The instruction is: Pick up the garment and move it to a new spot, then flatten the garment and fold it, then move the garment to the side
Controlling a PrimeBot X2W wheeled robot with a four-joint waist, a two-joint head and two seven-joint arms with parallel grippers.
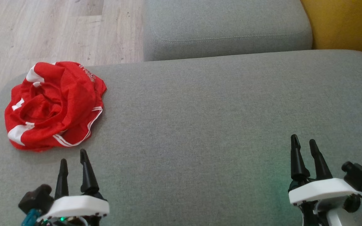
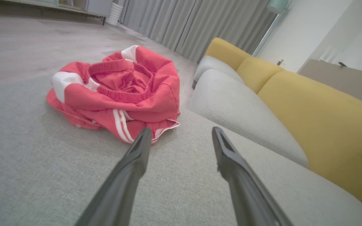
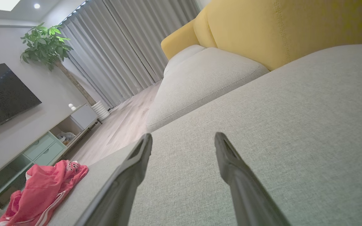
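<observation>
Head view: garment (image 1: pixel 53 105) crumpled just beyond left claw (image 1: pixel 73 155)

garment (image 1: pixel 53 105) lettering unreadable, its inner folds hidden

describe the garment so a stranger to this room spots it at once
Start at the wide grey sofa seat with the yellow backrest. At its left end, by the wooden floor and just ahead of the left gripper, lies the garment. It is a crumpled red heap with white patches and white striped trim, unlike the plain upholstery around it.
</observation>
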